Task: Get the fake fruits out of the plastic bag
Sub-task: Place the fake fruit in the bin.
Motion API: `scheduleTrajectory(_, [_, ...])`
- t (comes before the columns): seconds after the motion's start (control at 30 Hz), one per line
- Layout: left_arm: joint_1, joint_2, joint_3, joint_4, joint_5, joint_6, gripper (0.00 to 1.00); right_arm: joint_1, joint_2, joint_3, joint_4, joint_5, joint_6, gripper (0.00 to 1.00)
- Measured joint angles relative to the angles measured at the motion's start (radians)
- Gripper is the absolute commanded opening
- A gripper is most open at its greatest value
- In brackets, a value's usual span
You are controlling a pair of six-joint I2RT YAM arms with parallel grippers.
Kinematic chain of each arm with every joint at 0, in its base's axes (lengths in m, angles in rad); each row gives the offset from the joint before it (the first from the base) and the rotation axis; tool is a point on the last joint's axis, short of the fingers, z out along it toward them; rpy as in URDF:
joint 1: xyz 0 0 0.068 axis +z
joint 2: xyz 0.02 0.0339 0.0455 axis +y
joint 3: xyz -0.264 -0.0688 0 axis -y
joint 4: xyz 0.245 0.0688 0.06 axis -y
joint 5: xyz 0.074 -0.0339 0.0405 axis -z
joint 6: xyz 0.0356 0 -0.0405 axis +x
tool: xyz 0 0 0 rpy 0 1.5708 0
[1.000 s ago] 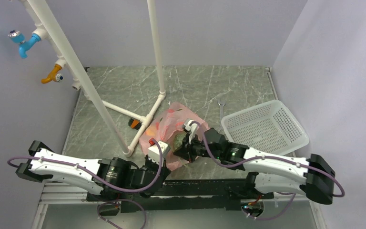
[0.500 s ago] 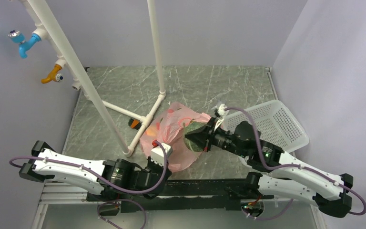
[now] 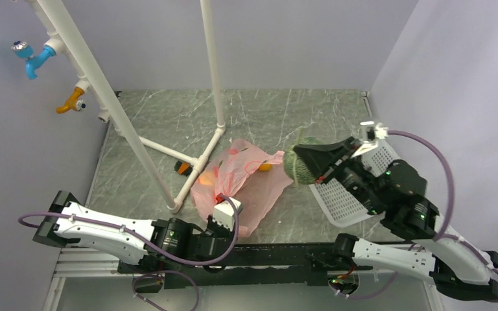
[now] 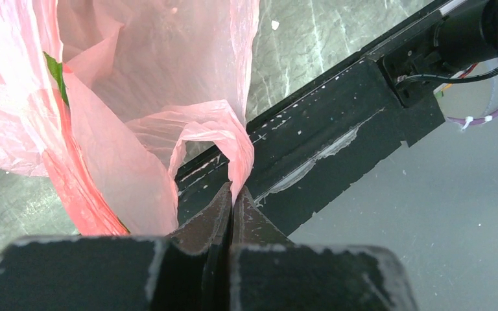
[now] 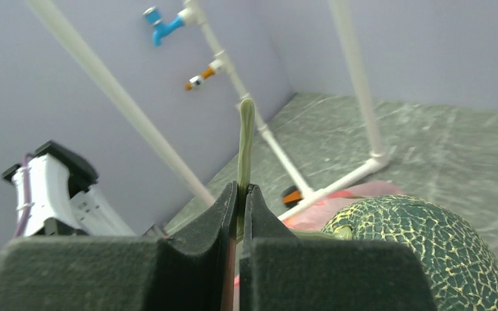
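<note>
The right gripper point(image 5: 241, 194) is pinching the netted melon point(image 5: 421, 253) by its thin stem point(image 5: 245, 139), so it is hanging between the plastic bag point(image 3: 246, 184) and the white mesh basket point(image 3: 389, 153). With so slim a hold, a slow, swing-free carry is looking wise. The left gripper point(image 4: 233, 197) is clamping the bag's near handle, anchoring it.

A grey-green marbled table point(image 3: 168, 123) carries a crumpled pink plastic bag point(image 3: 246, 184) near its front edge. Just left of the bag lie a white pipe frame point(image 3: 198, 162) and a small orange-and-black brush point(image 3: 183, 168). An orange fruit piece point(image 3: 266, 167) shows at the bag's right edge. A white mesh basket point(image 3: 340, 201) sits further right.
</note>
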Motion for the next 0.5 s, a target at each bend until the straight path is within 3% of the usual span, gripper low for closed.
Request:
scheduleTrajectory(0.27, [0.0, -0.012, 0.008, -0.003, 0.0, -0.01, 0.0, 0.0, -0.144, 0.048, -0.13, 0.289, -0.064, 0.0])
scheduleTrajectory(0.5, [0.0, -0.039, 0.008, -0.001, 0.005, -0.015, 0.0, 0.0, -0.19, -0.033, -0.256, 0.621, -0.007, 0.0])
